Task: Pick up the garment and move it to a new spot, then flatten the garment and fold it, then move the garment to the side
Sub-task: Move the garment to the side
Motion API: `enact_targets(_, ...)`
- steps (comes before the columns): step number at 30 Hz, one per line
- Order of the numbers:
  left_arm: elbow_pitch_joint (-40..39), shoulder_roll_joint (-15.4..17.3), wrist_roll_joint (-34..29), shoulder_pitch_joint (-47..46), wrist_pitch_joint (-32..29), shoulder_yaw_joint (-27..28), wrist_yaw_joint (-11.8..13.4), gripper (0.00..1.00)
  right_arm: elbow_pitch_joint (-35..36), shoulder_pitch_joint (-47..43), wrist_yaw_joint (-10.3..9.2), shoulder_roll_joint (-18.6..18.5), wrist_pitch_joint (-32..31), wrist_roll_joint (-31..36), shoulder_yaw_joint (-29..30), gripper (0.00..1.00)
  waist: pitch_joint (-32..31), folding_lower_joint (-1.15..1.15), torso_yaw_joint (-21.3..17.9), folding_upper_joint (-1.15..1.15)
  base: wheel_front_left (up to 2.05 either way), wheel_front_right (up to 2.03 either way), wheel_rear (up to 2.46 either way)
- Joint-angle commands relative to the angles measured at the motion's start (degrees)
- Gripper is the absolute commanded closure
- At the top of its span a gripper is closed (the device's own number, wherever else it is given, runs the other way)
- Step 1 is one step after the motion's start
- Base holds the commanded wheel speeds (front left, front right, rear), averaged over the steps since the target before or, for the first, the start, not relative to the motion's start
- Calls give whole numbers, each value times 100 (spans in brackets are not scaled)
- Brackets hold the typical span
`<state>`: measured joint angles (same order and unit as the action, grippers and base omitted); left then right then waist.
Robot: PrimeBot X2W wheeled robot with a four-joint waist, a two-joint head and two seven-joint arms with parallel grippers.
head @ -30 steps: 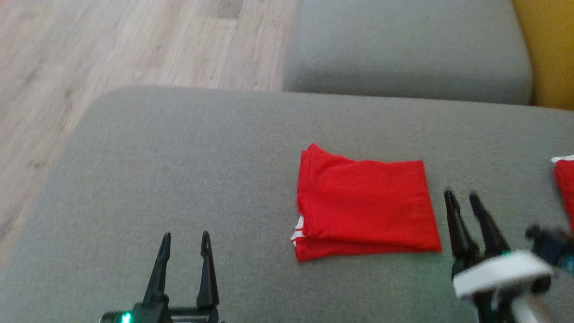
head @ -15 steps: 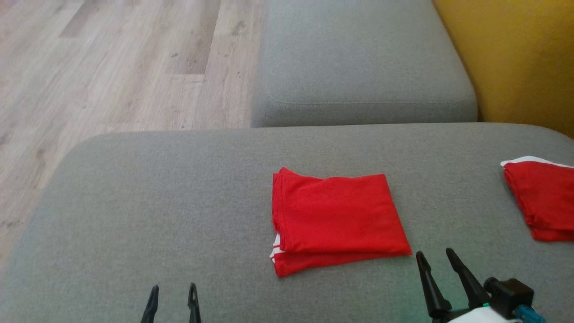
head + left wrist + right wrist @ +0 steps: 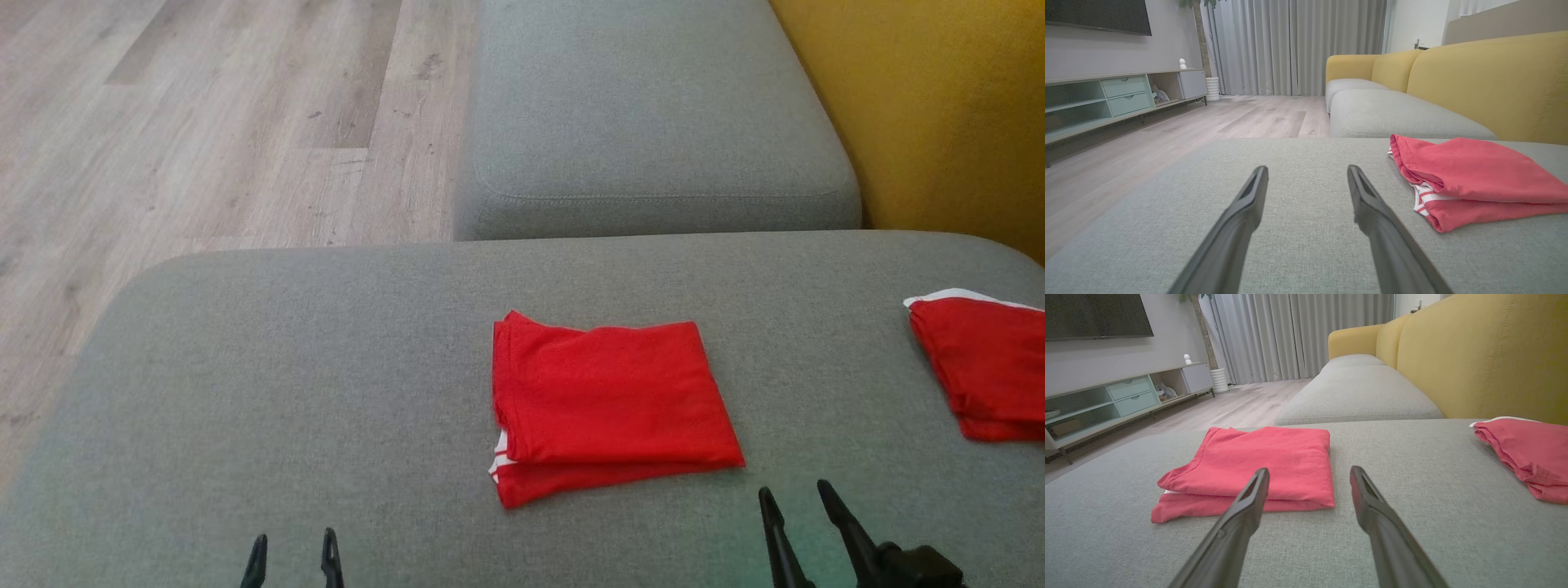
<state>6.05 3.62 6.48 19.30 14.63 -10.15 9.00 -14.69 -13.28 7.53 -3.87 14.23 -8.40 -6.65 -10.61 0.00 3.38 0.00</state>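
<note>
Quickly: both pairs of fingers are spread wide and nothing is pinched. The left fingers [image 3: 329, 567] [image 3: 1249, 208] are held low over the near part of the grey cushion [image 3: 286, 392], well apart from the red garment [image 3: 608, 400] [image 3: 1474, 175], which lies to their right. The right fingers [image 3: 775, 531] [image 3: 1245, 510] are pointed just past the garment's near right corner, near it but not touching.

The garment [image 3: 1257, 461] is laid flat at about the middle of the cushion and is folded into a stacked rectangle. White stripes are exposed between the layers at its near left corner. A second red garment [image 3: 980, 367] [image 3: 1523, 453] is seen at the cushion's far right, beside the yellow sofa back [image 3: 939, 106]. Wood floor [image 3: 204, 122] is seen beyond on the left.

Handling, as judged: the cloth is taken to be thin jersey, so light, soft and limp, with no stiffness to be relied on. If only the top layer is pinched, the fold is likely to be pulled open. Hold is best taken at the near edge, at both near corners, with every layer caught between the fingers. The soft cushion may be snagged if the fingers are driven in too deep.
</note>
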Motion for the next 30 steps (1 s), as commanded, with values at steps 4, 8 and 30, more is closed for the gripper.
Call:
enact_targets(4, -134, -56, -100, -190, 37, 259, -21, 0, 143, 154, -4, 30, 76, 72, -97, 0, -8, 0, -20, 0, 0, 0, 0)
enact_targets(8, -91, -60, -132, -195, 37, 273, -39, 0, 110, 163, -4, 49, 76, 86, -78, 0, -22, 0, -45, 0, 0, 0, 0)
enact_targets(30, -237, -73, 54, -197, 37, 187, -257, 0, -39, 263, -4, -51, 76, 201, -212, 0, 95, 0, -98, 0, 0, 0, 0)
